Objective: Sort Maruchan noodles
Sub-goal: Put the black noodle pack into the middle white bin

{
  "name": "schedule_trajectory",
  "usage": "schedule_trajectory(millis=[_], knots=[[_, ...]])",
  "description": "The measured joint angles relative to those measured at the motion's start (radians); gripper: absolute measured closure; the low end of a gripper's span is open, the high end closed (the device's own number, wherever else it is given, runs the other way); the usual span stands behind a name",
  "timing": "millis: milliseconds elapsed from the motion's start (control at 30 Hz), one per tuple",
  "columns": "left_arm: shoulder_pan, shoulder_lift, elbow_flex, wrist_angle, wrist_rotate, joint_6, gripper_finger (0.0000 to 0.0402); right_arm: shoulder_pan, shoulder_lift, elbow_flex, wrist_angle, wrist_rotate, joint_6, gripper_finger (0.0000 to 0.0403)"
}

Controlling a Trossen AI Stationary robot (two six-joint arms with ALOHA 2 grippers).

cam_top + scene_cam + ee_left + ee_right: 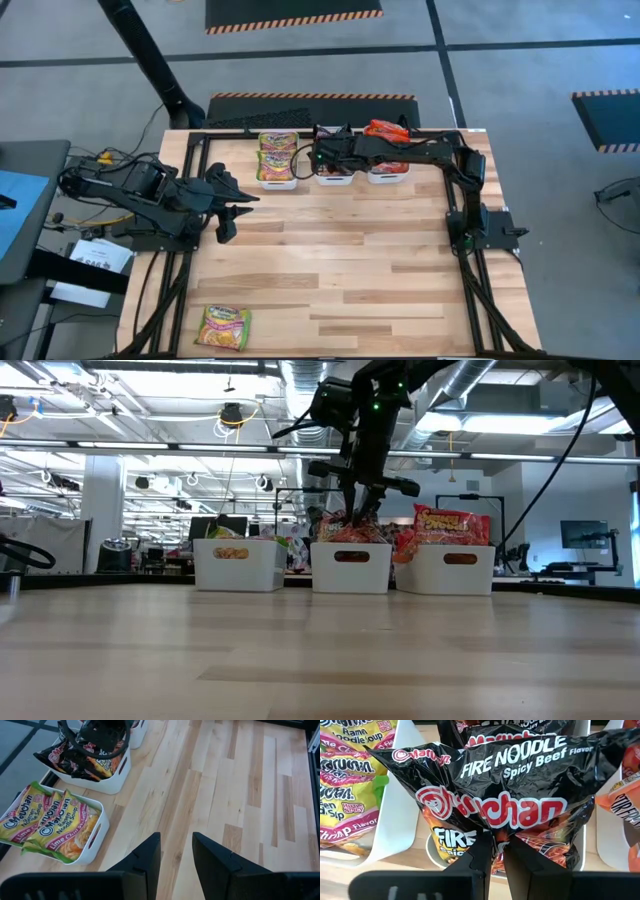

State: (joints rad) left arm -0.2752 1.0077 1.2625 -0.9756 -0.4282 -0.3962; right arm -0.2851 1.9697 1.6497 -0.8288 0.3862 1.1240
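Note:
Three white bins stand in a row at the table's far edge. The left bin (277,183) holds green-yellow noodle packets (50,822). The middle bin (350,570) holds black ones, and the right bin (445,570) holds red-orange ones (452,525). My right gripper (494,850) hangs over the middle bin, shut on a black Fire Noodle packet (510,785). One green-yellow packet (223,327) lies flat at the near left corner. My left gripper (176,852) hovers open above the table's left side, holding nothing. My right gripper pinches the black packet by the middle of its face between its two fingers, and the foil puckers toward them. The fingers slant down from above, over the middle bin. The packet spreads out beyond the fingertips above the bin; whether it rests on the packets below I cannot tell.
A black frame (190,170) runs along the table's left, right and far edges, with both arm bases mounted on it. Bare wood (340,260) lies between the bins and the near edge. A dark floor mat lies behind the bins.

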Motion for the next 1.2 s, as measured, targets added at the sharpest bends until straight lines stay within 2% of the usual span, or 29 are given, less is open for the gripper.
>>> schedule_trajectory(millis=[233, 533, 800, 1067, 1200], knots=[[0.000, 0.000, 0.000, -0.002, 0.000, 0.000, 0.0301, 0.001, 0.000, 0.000, -0.001, -0.005, -0.043, 0.0330], [0.000, 0.000, 0.000, -0.002, 0.000, 0.000, 0.0301, -0.033, -0.005, 0.000, 0.002, -0.132, -0.106, 0.0328], [0.000, 0.000, 0.000, -0.002, 0.000, 0.000, 0.0301, -0.037, -0.005, 0.000, 0.003, -0.131, -0.112, 0.0297], [0.000, 0.000, 0.000, -0.002, -0.001, 0.000, 0.0301, -0.032, -0.005, 0.000, 0.026, -0.124, -0.114, 0.0294], [0.000, 0.000, 0.000, -0.002, -0.001, 0.000, 0.0301, -0.039, -0.005, 0.000, 0.027, -0.111, -0.186, 0.0294]])
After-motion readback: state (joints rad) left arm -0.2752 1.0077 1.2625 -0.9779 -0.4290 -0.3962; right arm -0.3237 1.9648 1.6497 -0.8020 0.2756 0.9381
